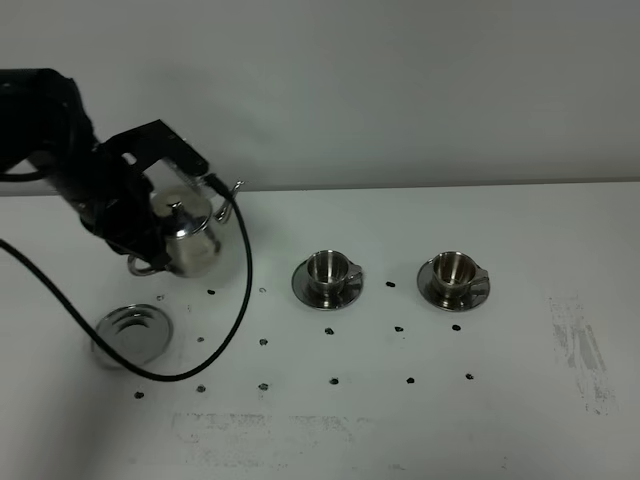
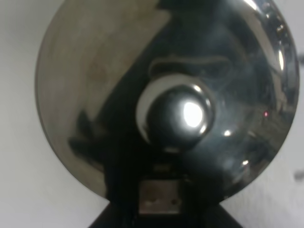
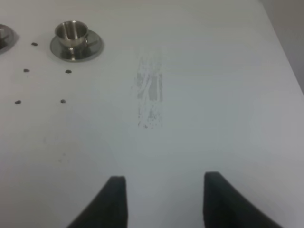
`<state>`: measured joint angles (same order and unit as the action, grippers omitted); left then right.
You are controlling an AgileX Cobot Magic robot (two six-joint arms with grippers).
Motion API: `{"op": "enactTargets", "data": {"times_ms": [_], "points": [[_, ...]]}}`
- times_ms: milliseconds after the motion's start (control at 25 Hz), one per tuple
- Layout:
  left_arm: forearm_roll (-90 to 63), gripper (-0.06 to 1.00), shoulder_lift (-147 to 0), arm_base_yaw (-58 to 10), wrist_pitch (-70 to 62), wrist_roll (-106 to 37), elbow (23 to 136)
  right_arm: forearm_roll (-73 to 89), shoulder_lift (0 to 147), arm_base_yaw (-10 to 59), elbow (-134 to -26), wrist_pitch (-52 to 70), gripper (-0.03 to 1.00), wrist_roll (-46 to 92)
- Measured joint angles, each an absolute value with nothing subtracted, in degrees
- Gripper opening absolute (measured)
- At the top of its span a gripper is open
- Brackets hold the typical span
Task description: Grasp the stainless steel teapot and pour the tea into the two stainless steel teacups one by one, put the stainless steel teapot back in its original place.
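No lettering, label, brand mark, number or sign could be read anywhere in the three views. The shiny squat stainless steel teapot carried only reflections, and the flat white tabletop showed just small dark dots and a grey scuffed patch, none of them forming characters.
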<state>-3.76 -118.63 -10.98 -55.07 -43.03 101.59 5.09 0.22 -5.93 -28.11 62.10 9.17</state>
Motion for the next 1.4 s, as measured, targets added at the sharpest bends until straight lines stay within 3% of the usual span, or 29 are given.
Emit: {"op": "enactTargets", "data": {"times_ms": [280, 440, 1000, 1400], "points": [[-3.9, 0.26, -130.4, -16.2, -63.5, -46.2, 122.2, 5.1, 0.2, -5.9, -28.1, 62.1, 0.39, 9.2], [-3.3, 0.26, -134.2, -17.6, -66.3, -49.1, 127.6, 5.1, 0.2, -5.9, -28.1, 62.1, 0.39, 9.2], [7.9, 0.26, -135.3, -19.7, -67.1, -63.5, 128.6, 5.1, 0.2, -5.9, -28.1, 62.1, 0.39, 9.2], [6.5, 0.26, -135.4, -19.8, -63.9, -71.7, 128.6, 5.1, 0.2, -5.9, -28.1, 62.1, 0.39, 9.2]]}}
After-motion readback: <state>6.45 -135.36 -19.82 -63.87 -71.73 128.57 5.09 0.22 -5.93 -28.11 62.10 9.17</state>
